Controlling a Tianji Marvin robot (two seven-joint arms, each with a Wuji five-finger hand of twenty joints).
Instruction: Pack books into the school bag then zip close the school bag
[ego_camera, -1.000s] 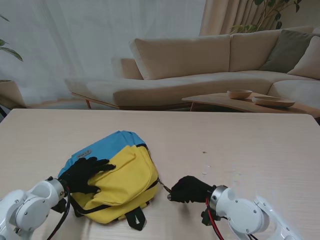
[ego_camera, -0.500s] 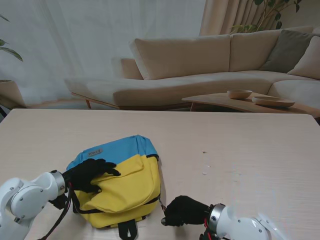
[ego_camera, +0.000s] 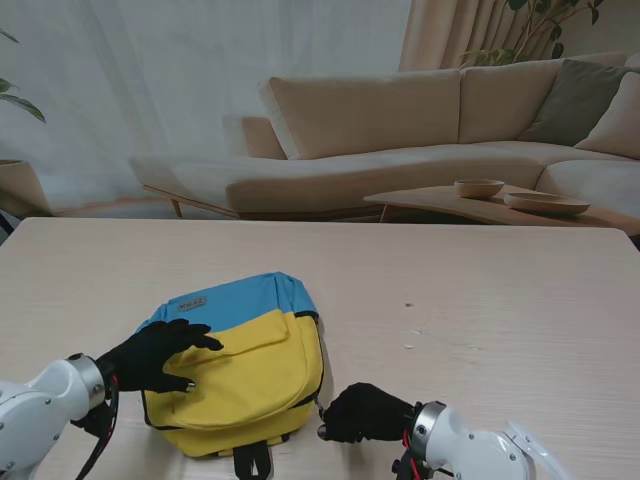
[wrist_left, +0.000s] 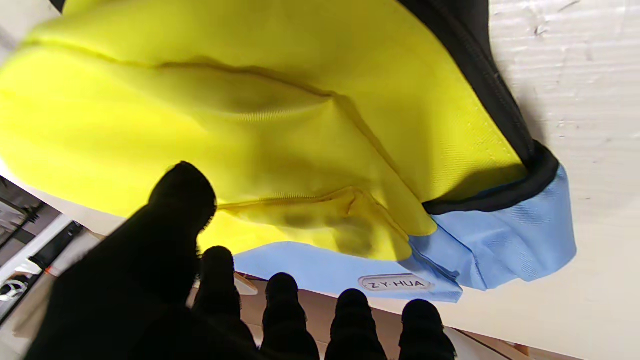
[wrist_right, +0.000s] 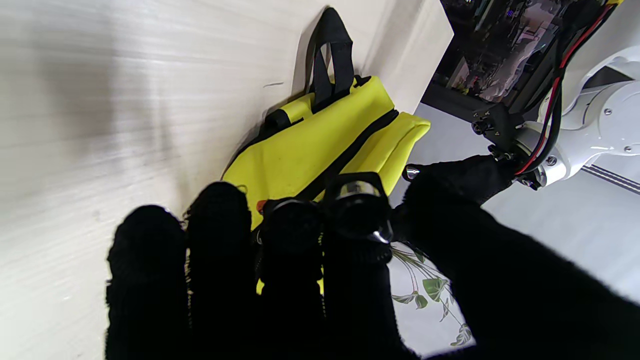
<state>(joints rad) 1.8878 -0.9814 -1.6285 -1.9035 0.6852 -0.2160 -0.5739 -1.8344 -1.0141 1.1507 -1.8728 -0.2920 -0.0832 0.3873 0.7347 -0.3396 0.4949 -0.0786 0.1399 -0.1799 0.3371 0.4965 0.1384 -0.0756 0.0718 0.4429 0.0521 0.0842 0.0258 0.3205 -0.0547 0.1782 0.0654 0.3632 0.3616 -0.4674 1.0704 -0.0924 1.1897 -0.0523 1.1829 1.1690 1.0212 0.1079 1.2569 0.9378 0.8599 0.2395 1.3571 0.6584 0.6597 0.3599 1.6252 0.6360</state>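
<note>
Right hand (ego_camera: 365, 412) sits at the bottom centre of the frame, fingers curled tight at the school bag (ego_camera: 235, 365)'s lower right corner, apparently pinching the zipper pull, though I can't tell for sure. Left hand (ego_camera: 150, 355), lower left, hovers spread open above the bag's yellow front, holding nothing. Compared with half a second ago, the left arm has slid toward the lower left corner and the bag has barely shifted.

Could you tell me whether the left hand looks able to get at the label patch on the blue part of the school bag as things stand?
Probably yes. The left hand hovers above the school bag, and the label patch lies uncovered just beyond its fingertips.
</note>
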